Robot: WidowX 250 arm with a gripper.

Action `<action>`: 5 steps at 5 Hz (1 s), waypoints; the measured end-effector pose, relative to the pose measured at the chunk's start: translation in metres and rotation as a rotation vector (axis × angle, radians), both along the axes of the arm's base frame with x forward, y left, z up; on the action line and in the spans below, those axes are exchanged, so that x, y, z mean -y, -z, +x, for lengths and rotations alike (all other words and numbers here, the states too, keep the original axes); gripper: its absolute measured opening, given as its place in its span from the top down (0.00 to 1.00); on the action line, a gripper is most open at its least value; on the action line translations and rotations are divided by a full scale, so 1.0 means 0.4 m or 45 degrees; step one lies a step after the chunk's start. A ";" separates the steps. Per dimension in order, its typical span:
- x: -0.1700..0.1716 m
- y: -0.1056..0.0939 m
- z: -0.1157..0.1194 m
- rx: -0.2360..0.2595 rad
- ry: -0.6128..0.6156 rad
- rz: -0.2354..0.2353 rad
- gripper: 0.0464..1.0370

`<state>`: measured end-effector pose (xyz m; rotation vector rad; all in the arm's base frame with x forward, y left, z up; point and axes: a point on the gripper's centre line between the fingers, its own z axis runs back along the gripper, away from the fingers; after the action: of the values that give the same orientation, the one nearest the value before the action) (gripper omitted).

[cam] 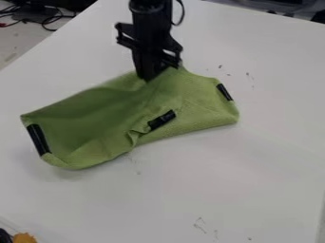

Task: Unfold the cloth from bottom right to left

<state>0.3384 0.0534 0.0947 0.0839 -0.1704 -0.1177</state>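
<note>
The gripper hangs down from the top edge with its tip at the upper middle edge of the green cloth. Whether it holds any fabric cannot be told. The cloth lies folded and rumpled across the white table, wide from left to right. Black strips mark it at the left end, near the middle of the lower edge and at the upper right. A small crumpled fold stands beside the middle strip.
The white table carries a few dark marks. An orange object with something black beside it sits at the bottom left corner. Dark cables lie beyond the table at the upper left.
</note>
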 end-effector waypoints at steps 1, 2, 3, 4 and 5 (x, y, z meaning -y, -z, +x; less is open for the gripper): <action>-0.109 0.029 0.058 0.012 0.004 -0.021 0.99; -0.188 0.082 0.085 -0.018 -0.027 -0.084 0.99; -0.210 0.140 0.085 -0.053 -0.053 -0.147 0.99; -0.223 0.177 0.094 -0.065 -0.058 -0.179 0.99; -0.247 0.183 0.107 -0.087 -0.010 -0.122 0.99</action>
<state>0.3813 0.1523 0.0213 -0.0148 -0.1076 -0.1045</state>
